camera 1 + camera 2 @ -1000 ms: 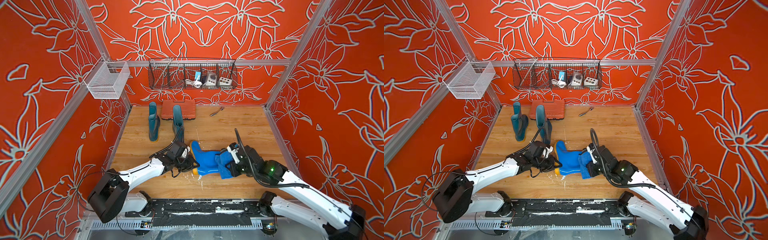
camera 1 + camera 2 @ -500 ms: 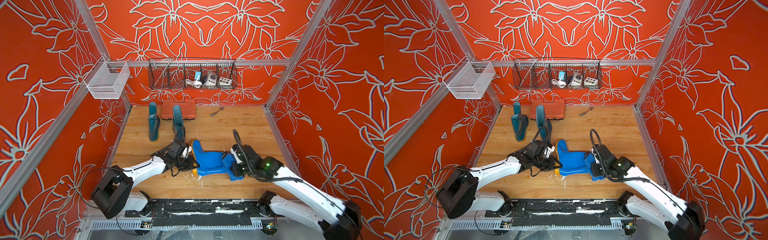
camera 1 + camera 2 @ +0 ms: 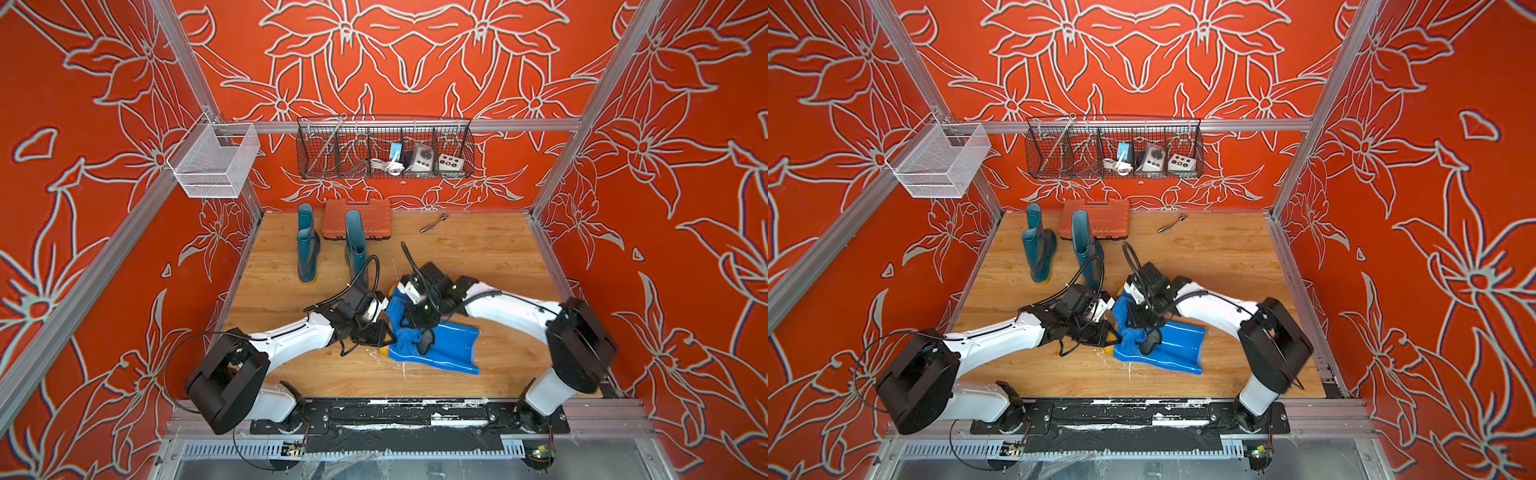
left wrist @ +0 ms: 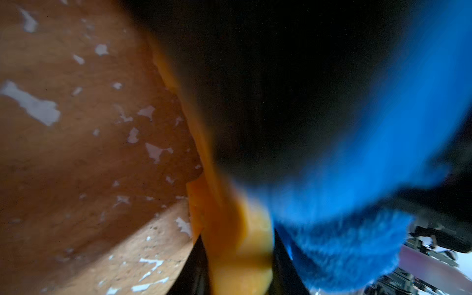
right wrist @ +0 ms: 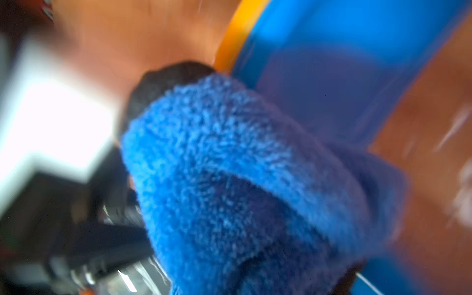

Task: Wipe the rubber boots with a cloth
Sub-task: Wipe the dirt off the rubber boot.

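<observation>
**Top views: contents of the boot-wiping bay, listed by size**

1. wooden floor [image 3: 478, 257]: every item below is carried on it.
2. bright blue boot [image 3: 451, 347]: laid on its side, with the yellow-orange sole turned toward the left arm. It is taken as the reference item and is shown in both top views.
3. first teal boot [image 3: 307, 249] and second teal boot [image 3: 356, 245]: both are stood upright behind the bright blue boot. The second is just beyond its toe and the first is farther off.
4. orange case [image 3: 357, 216]: laid flat well behind the bright blue boot.
5. cloth [image 3: 401, 328]: bunched and draped over the foot of the bright blue boot.
6. right gripper [image 3: 422, 336]: set on top of the bright blue boot, with the jaws pressed together on the cloth.
7. left gripper [image 3: 384, 336]: set at the heel of the bright blue boot. In the left wrist view the sole [image 4: 237, 250] is seen pinched between its black fingers [image 4: 194, 270].
8. metal tool [image 3: 432, 224]: laid well behind the bright blue boot.
</observation>
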### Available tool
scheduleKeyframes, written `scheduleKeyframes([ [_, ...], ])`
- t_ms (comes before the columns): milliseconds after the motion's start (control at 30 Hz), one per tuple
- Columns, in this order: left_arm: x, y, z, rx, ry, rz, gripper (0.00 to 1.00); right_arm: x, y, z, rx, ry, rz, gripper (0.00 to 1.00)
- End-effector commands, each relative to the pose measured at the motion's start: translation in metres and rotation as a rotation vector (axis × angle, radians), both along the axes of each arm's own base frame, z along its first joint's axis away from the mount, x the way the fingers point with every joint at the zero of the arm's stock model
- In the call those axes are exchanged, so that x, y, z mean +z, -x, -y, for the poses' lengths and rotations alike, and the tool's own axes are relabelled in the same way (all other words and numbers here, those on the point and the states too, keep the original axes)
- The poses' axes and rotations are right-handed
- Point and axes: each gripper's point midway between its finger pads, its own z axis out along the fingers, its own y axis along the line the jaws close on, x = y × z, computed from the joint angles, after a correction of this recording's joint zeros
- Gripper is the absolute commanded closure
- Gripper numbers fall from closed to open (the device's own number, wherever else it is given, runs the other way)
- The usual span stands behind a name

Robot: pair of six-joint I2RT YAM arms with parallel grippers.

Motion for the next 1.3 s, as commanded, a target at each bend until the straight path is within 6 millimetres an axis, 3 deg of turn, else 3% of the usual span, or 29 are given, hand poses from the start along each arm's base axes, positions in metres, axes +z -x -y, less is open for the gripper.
scheduleKeyframes([
  [0,0.034,0.006,0.019,-0.116,0.076,0.095,1.00,0.030,-0.059,-0.004,-0.028,-0.075,0.119,1.00],
  [67,0.032,0.006,0.018,-0.111,0.071,0.096,1.00,0.024,-0.058,-0.010,-0.008,-0.077,0.104,1.00],
  [167,0.029,0.003,0.017,-0.103,0.066,0.105,1.00,-0.004,-0.031,-0.022,0.012,-0.081,0.037,1.00],
  [233,0.029,0.003,0.017,-0.100,0.070,0.112,1.00,-0.017,0.011,-0.031,0.054,-0.079,-0.002,1.00],
  [300,0.026,0.005,0.015,-0.105,0.063,0.116,1.00,-0.018,0.049,-0.035,0.091,-0.092,-0.024,1.00],
  [333,0.025,0.004,0.014,-0.110,0.050,0.117,1.00,-0.016,0.058,-0.032,0.094,-0.092,-0.034,1.00],
  [400,0.024,0.005,0.013,-0.123,0.031,0.112,1.00,-0.011,0.049,-0.018,0.070,-0.077,-0.016,1.00],
  [500,0.025,0.003,0.012,-0.117,0.029,0.127,1.00,0.000,0.006,0.000,0.034,-0.059,0.032,1.00],
  [567,0.026,0.000,0.011,-0.110,0.021,0.142,1.00,0.015,-0.004,-0.003,0.084,-0.037,0.068,1.00],
  [600,0.027,-0.001,0.011,-0.109,0.014,0.147,1.00,0.022,0.001,-0.010,0.112,-0.051,0.076,1.00],
  [667,0.028,-0.007,0.011,-0.099,0.005,0.164,1.00,0.022,0.026,-0.023,0.155,-0.080,0.046,1.00],
  [767,0.031,-0.019,0.010,-0.051,-0.008,0.204,1.00,-0.007,0.087,-0.040,0.228,-0.114,-0.087,1.00],
  [867,0.034,-0.030,0.005,0.031,-0.019,0.227,0.97,-0.025,0.121,-0.037,0.189,-0.192,-0.205,1.00],
  [1000,0.037,-0.035,0.000,0.105,-0.003,0.245,0.81,-0.016,0.128,-0.014,0.171,-0.170,-0.192,1.00],
  [1100,0.039,-0.036,-0.002,0.144,0.017,0.251,0.84,-0.003,0.102,0.020,0.088,-0.102,-0.126,1.00],
  [1167,0.038,-0.036,-0.004,0.167,0.016,0.239,0.93,0.008,0.066,0.063,-0.053,-0.046,-0.073,1.00],
  [1267,0.038,-0.036,-0.006,0.207,0.023,0.213,1.00,0.025,0.010,0.153,-0.334,0.102,0.055,1.00],
])
